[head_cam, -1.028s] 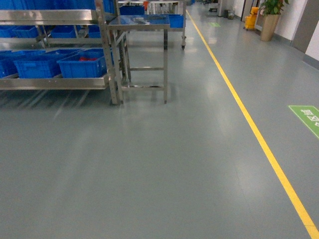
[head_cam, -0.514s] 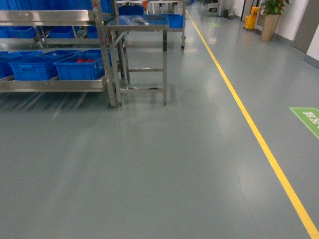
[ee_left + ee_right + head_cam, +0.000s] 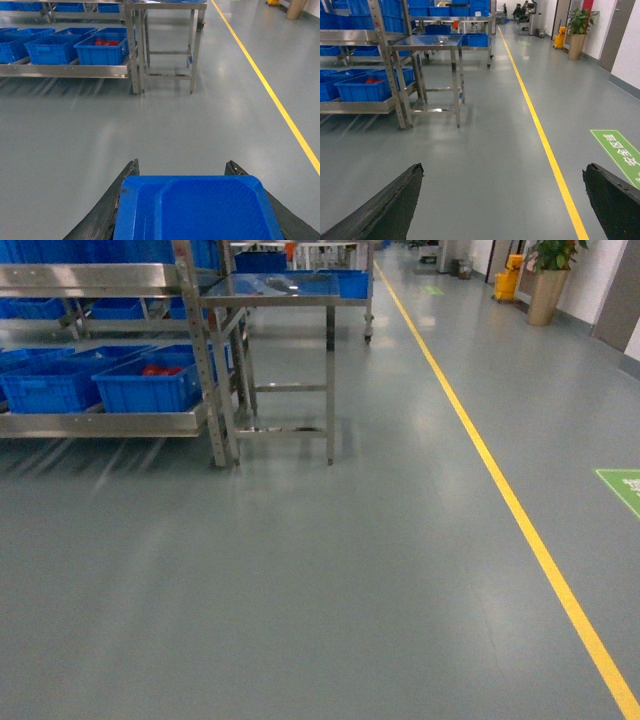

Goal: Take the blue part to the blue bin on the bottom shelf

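Note:
My left gripper (image 3: 183, 164) is shut on the blue part (image 3: 200, 207), a blocky blue piece that fills the bottom of the left wrist view between the black fingers (image 3: 127, 180). The bottom shelf (image 3: 100, 423) (image 3: 65, 71) (image 3: 357, 106) of the steel rack lies far ahead on the left, across open floor. On it stand several blue crates: the blue bin (image 3: 50, 385) (image 3: 52, 48) sits beside a like crate holding red bags (image 3: 150, 385) (image 3: 102, 50). My right gripper (image 3: 503, 169) is open above bare floor. Neither gripper shows in the head view.
A steel table (image 3: 290, 290) (image 3: 167, 7) (image 3: 427, 42) stands right of the rack. A yellow floor line (image 3: 520, 520) (image 3: 545, 140) runs along the aisle, with a green floor marking (image 3: 625, 485) at the right. A potted plant (image 3: 548, 290) stands far back.
In the head view the rack and table have slid left and slightly lower, so the base has moved. The green floor marking has shifted right and down.

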{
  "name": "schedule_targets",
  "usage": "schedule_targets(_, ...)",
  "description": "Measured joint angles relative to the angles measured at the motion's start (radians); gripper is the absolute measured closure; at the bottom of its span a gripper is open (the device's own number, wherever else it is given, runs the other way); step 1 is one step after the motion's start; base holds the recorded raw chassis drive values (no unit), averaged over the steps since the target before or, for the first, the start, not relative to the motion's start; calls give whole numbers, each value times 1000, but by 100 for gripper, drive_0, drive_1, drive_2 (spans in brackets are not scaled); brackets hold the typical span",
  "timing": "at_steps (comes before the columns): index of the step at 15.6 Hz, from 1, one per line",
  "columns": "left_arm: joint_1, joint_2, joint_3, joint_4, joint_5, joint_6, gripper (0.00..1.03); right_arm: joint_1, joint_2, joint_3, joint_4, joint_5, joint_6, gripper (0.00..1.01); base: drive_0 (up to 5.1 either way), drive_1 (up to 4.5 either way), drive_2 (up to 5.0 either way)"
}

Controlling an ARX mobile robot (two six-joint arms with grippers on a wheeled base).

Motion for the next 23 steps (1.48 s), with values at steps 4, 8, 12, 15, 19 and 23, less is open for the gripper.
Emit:
schedule_targets(4,0,0,0,-3,0,0,60,0,0,0,3,-2,0,3,4,436,-428)
schedule_targets(8,0,0,0,0,0,1,60,0,0,0,7,-1,0,3,-5,426,-437)
schedule_targets(12,0,0,0,-2,0,3,60,0,0,0,7,-2,0,3,-7,425,-439)
schedule_targets(15,0,0,0,-2,0,3,60,0,0,0,0,-2,0,3,-5,427,-437)
schedule_targets(19,0,-2,0,-3,0,3,60,0,0,0,8,-2,0,3,4,436,-428)
schedule_targets(23,0,1,0,-3,0,3,60,0,0,0,-2,-1,0,3,3,434,-429)
